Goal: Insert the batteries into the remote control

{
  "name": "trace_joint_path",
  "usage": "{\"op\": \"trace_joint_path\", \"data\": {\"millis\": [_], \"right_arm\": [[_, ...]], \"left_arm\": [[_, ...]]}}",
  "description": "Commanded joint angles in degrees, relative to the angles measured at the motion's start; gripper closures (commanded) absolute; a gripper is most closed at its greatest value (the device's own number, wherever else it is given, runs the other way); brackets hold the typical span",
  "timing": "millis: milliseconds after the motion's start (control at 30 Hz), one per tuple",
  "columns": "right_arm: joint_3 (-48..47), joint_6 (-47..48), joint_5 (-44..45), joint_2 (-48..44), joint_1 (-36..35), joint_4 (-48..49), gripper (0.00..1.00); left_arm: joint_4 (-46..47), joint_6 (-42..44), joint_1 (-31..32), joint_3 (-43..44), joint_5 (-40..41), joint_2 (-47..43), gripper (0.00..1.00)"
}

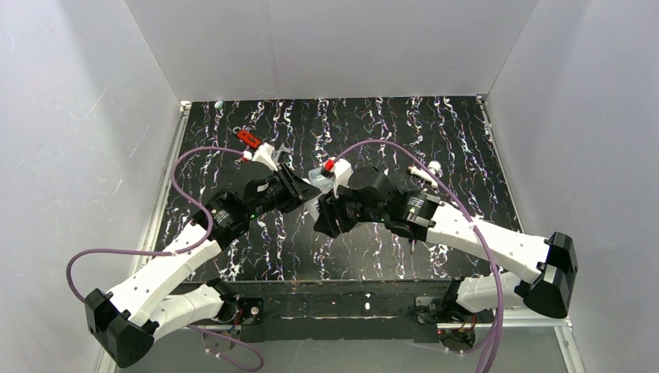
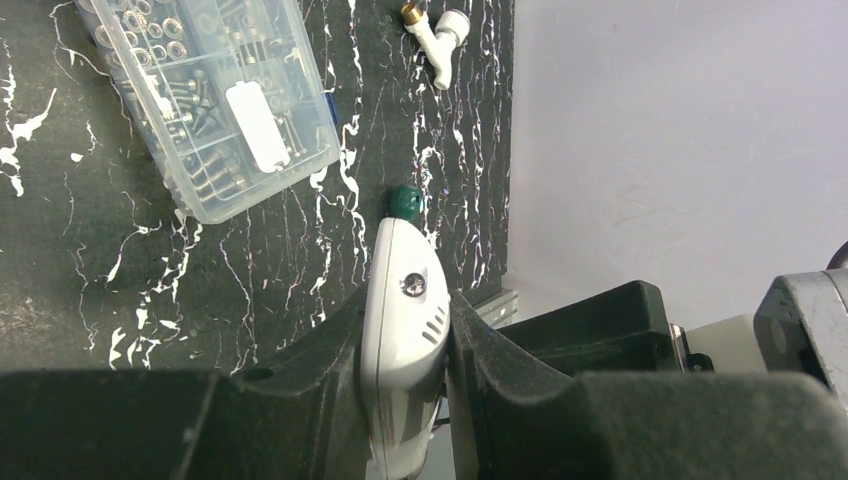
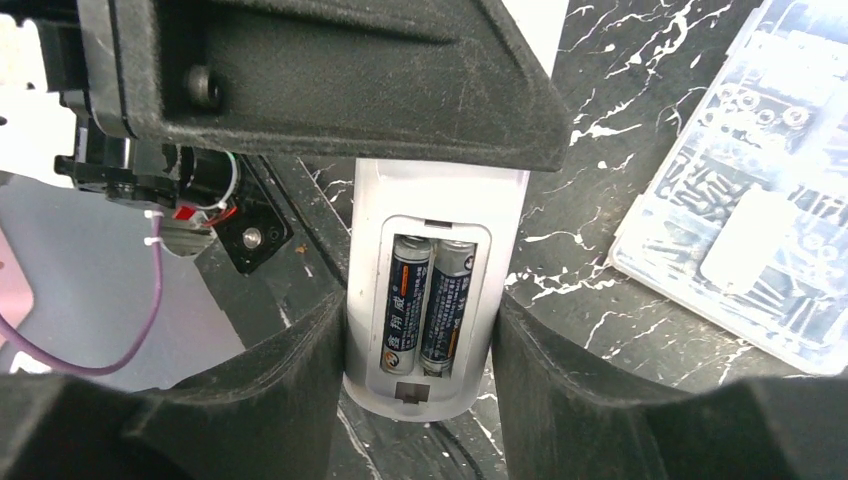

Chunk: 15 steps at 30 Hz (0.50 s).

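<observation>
Clamping remote control (image 2: pixel 400 262) in left tool (image 2: pixel 405 308), right tool (image 3: pixel 420 322) gripping its sides, batteries (image 3: pixel 405 305) seated

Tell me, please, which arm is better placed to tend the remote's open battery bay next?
Right, probably. The left gripper is shut on the remote control, steadying it, so it is occupied. The right gripper faces the open bay, where both batteries lie, its fingers flanking that end.

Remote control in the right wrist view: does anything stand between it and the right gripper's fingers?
Nothing visible. The remote lies directly between the right gripper fingers, which flank its sides closely; contact is unclear. The left gripper clamps its far end, and both batteries sit in the open compartment.
</observation>
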State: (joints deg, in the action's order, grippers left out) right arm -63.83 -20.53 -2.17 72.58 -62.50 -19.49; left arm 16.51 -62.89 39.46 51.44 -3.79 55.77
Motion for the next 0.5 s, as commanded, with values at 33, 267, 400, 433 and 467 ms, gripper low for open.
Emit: {"op": "trace_joint_path", "data": {"millis": [33,267,400,433,467], "right_arm": [[1.80,8.28,4.22,-1.94,-0.37,-0.81,0.58],[2.41,13.02,3.89,-3.04,-0.35,-1.32,0.58],[3.36,14.86,4.08,-3.93,-0.34,-0.37,0.57],[3.63,15.20,4.26,-4.07,-0.34,-0.19,0.57],[3.89,15.64,4.61,-4.32,-0.30,0.07,0.57]], "left_arm": [[1.50,-2.12,-0.41,3.24,-4.17,-1.24,1.00],[2.39,-2.60,-0.51,3.58,-6.03,-0.35,1.00],[2.64,-2.59,-0.50,3.58,-6.23,-0.33,1.00],[2.65,-2.64,-0.52,3.63,-6.29,-0.32,1.00],[2.65,-2.59,-0.46,3.67,-6.37,-0.39,1.00]]}}
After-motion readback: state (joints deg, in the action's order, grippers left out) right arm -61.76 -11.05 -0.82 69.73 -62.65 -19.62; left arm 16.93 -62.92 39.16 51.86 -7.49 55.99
